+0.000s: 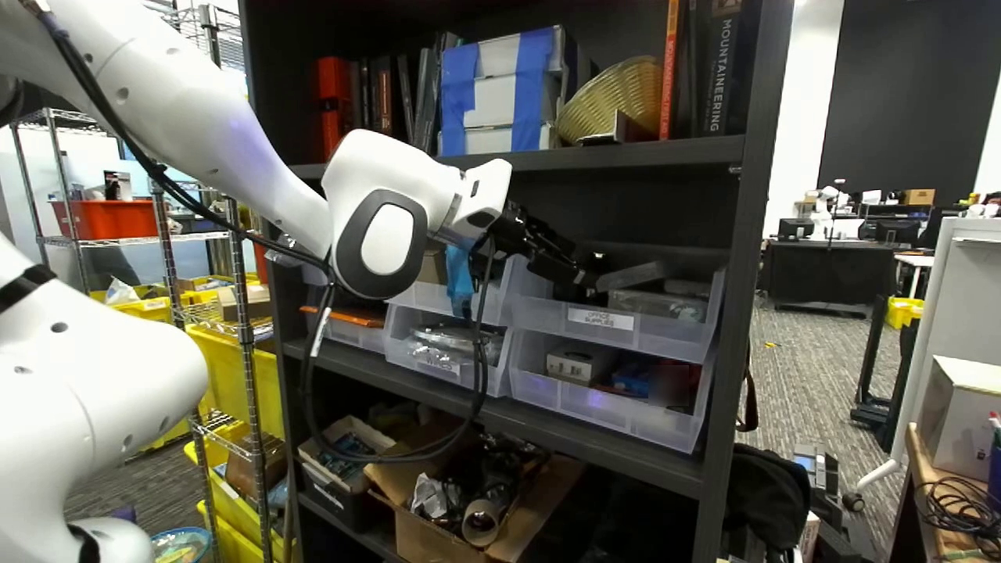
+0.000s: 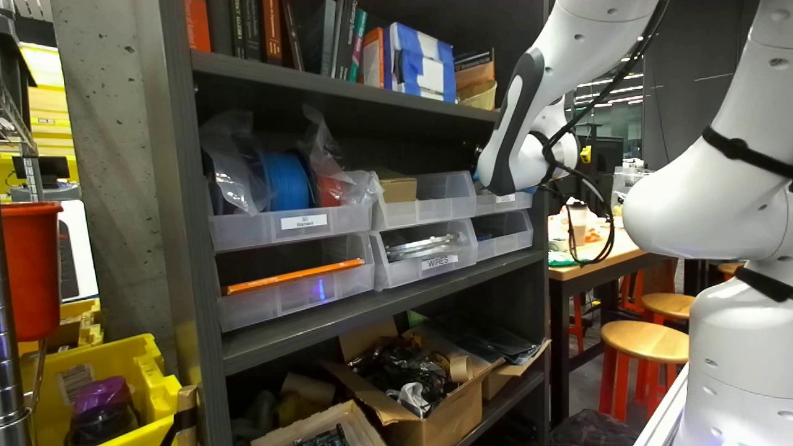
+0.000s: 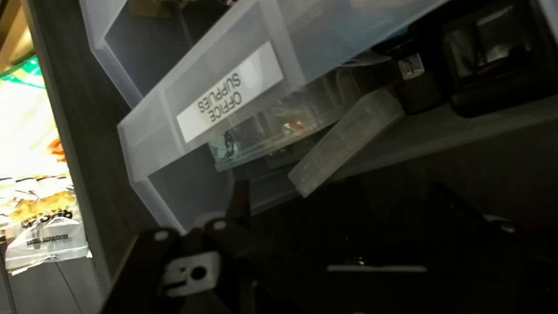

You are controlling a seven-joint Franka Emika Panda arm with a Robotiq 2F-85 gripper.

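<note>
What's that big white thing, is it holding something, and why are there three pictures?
The big white thing is a robot arm. At its end is a dark gripper, which is its pinching hand.

Two pictures are taken from outside the robot, looking at the same dark shelves from different places. The third is taken from the robot's wrist, so it looks close up, and the words there are upside down.

The gripper is near a see-through bin labelled OFFICE SUPPLIES. In it you can see a slim, cloudy piece, perhaps plastic, and darker things I can't name. Higher up are books and a woven basket.

Nothing seems to be held: the fingers look spread apart, though it's quite dark around them.
</note>
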